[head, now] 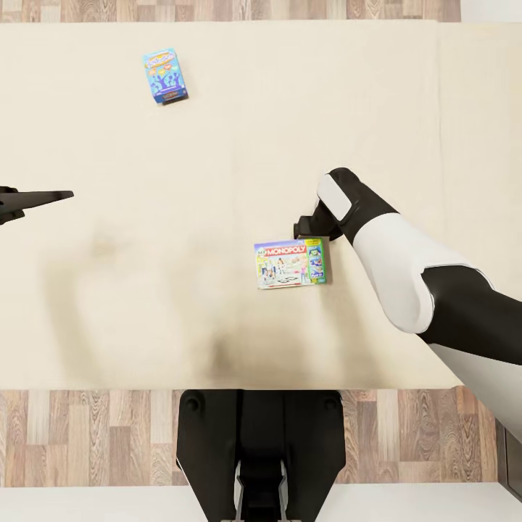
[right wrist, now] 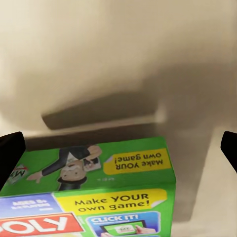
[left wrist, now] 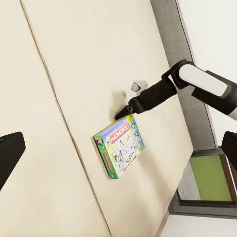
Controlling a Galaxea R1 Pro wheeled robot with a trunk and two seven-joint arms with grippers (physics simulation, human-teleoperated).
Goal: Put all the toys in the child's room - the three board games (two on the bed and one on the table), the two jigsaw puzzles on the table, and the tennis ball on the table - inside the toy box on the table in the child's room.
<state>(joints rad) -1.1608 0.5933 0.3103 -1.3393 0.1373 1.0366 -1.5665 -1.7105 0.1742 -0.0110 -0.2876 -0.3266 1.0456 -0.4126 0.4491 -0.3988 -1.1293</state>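
Lying flat on the bed, the Monopoly box sits just below the right gripper, whose fingers spread wide, unclosed, above its green edge.

Two board games lay flat, face up, on the cream mattress of the bed, well apart from each other. The white Monopoly box, with a green edge and multicoloured side panels, sat in the middle part of the mattress, nearer its near edge than its far one. The small teal-blue box lay close to the far edge, toward the left, slightly askew to that edge.
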